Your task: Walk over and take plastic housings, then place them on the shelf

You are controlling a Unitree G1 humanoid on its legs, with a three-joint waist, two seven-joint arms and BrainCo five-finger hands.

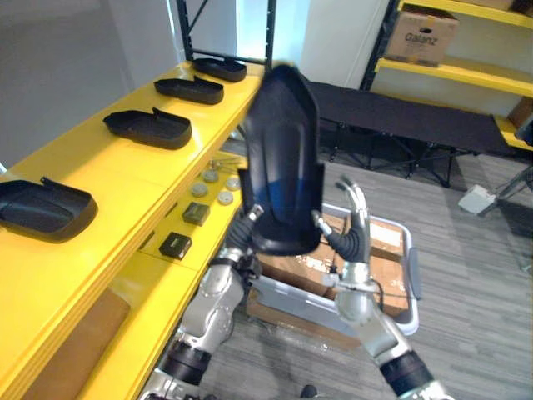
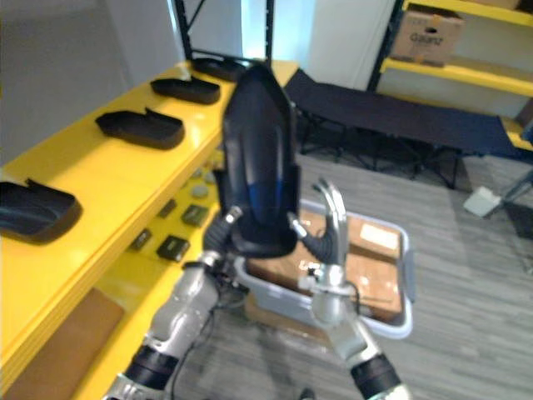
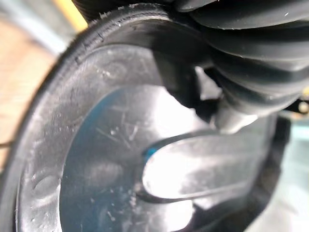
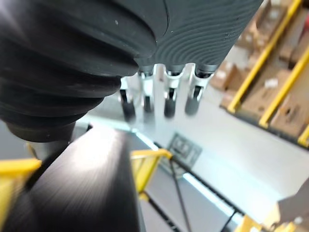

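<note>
Fingers of the right hand stand bent and side by side, pointing up past the held housing without wrapping it, while the thumb rests against the housing's lower edge at 3 o'clock of its base. The left hand clamps the same base from 9 o'clock. In the left wrist view its thumb lies flat on the glossy black face just inside the rim, and the other fingers are hidden behind the part.

The held housing is upright at the centre of the head view, narrow end up, clear of every surface, with its base between the two hands. The yellow shelf runs from 7 to 11 o'clock. Four housings lie on it in a row, well apart: the nearest housing at 9 o'clock, then the second housing, the third housing and the farthest housing.

On the lower yellow ledge, small black blocks and pale discs sit near one another. A grey tote holding cardboard stands on the floor at 5 o'clock, behind the hands. A black cot stands at 2 o'clock.
</note>
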